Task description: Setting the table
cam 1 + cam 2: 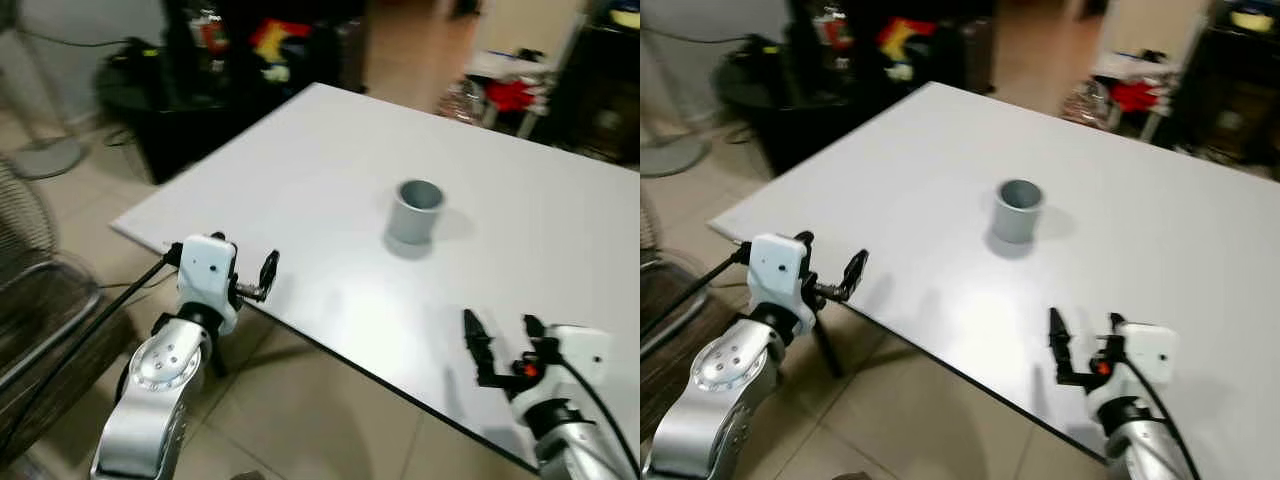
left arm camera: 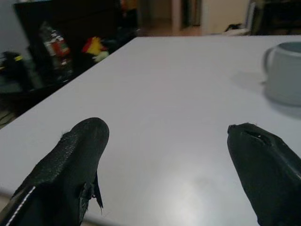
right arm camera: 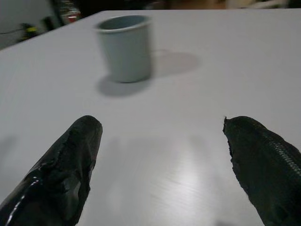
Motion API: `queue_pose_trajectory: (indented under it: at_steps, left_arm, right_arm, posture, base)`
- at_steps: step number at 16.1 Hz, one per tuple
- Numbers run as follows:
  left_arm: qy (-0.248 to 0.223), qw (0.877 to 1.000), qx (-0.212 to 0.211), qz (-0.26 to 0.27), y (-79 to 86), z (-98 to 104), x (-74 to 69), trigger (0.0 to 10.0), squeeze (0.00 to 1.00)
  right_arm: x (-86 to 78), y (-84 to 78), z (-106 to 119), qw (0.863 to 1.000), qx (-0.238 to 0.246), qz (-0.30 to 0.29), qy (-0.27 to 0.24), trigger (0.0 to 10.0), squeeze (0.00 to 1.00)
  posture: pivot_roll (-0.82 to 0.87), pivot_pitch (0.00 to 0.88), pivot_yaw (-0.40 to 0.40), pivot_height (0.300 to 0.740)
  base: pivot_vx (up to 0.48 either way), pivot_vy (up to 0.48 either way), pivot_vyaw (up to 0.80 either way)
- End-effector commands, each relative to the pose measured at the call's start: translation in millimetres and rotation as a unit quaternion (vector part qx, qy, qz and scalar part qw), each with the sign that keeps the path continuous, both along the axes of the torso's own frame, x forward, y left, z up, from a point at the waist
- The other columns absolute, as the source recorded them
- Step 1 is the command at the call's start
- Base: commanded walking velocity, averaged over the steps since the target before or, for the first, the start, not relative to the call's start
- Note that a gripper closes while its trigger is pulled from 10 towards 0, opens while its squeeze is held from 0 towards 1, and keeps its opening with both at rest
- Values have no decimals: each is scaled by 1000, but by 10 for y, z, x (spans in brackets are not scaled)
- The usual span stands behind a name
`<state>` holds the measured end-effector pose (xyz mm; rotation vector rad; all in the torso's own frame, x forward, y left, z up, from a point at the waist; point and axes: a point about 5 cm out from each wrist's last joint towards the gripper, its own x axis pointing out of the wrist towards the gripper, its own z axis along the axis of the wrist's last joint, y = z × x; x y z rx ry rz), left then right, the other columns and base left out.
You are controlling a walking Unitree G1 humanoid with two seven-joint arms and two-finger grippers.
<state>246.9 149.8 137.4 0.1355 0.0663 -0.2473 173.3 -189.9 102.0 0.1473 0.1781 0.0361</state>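
A grey cup (image 1: 417, 210) stands upright near the middle of the white table (image 1: 300, 160). My left gripper (image 2: 169, 131) is open at the table's near left edge, above the top, and the cup (image 2: 284, 70) is ahead of it and off to one side. My right gripper (image 1: 498, 325) is open over the table's near edge, to the right of the left one. It points at the cup (image 3: 126, 47), which stands a short way ahead of its fingertips. Nothing is between either pair of fingers.
A dark cabinet (image 1: 200, 90) with cluttered shelves stands beyond the table's left corner. A fan base (image 1: 45, 155) and a wire grille (image 1: 40, 310) are on the tiled floor at the left. Red items (image 1: 510, 95) lie beyond the far right edge.
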Motion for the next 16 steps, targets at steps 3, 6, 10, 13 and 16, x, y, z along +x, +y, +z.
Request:
queue_pose_trajectory:
  at_steps: [3,6,10,13,16]
  left_arm:
    - [17,999,9,-42,-43,-5,-75,10000,0]
    - [21,998,14,-49,-64,-20,-57,10000,0]
    - [53,998,-3,-21,-44,-116,-57,10000,0]
    - [56,998,-1,-20,-36,-130,-39,10000,0]
    - [69,998,-8,-4,-9,-178,-3,10000,0]
  right_arm:
    - [-13,166,-67,997,-10,78,-1,10000,1000]
    - [86,159,-41,996,-10,85,-16,10000,1000]
    - [127,204,-42,996,-8,85,-25,10000,1000]
    - [130,231,-74,996,-9,89,-21,10000,1000]
    - [190,203,-71,997,-2,69,-24,10000,1000]
  posture:
    - [-8,0,32,740]
    - [-3,0,31,740]
    - [-3,0,33,740]
    - [-5,0,30,740]
    - [-3,0,25,740]
  base:
    - [0,0,800]
    - [0,0,800]
    - [0,0,800]
    - [0,0,800]
    - [0,0,800]
